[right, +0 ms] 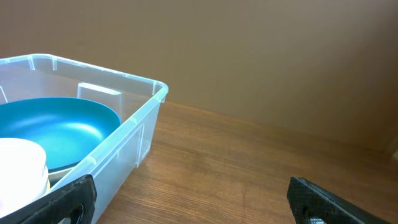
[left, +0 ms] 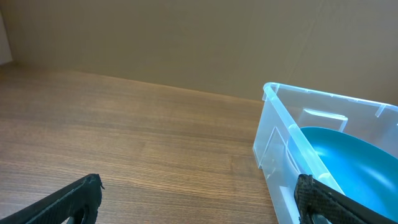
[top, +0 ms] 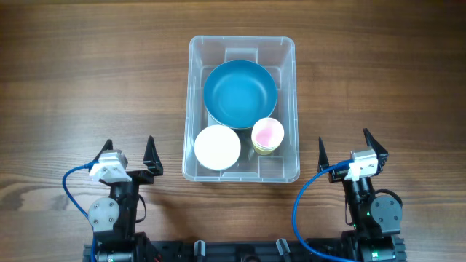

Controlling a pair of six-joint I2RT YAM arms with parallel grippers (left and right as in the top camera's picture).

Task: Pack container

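The clear rectangular container (top: pixel 290 87) sits at the table's centre. Inside it lie a large blue bowl (top: pixel 239 90), a white bowl (top: pixel 217 147) at the front left and a small pink-lined cup (top: pixel 267 135) at the front right. My left gripper (top: pixel 130 154) is open and empty, left of the container's front corner. My right gripper (top: pixel 343 148) is open and empty, right of the container. The left wrist view shows the container wall (left: pixel 277 143) and the blue bowl (left: pixel 348 162). The right wrist view shows the container (right: pixel 134 127), the blue bowl (right: pixel 56 130) and the pink-lined cup (right: pixel 22 165).
The wooden table (top: pixel 73 80) extends on both sides of the container. A blue cable (top: pixel 69 182) loops at the left arm's base and another blue cable (top: pixel 302 196) at the right arm's base. A brown wall stands behind the table.
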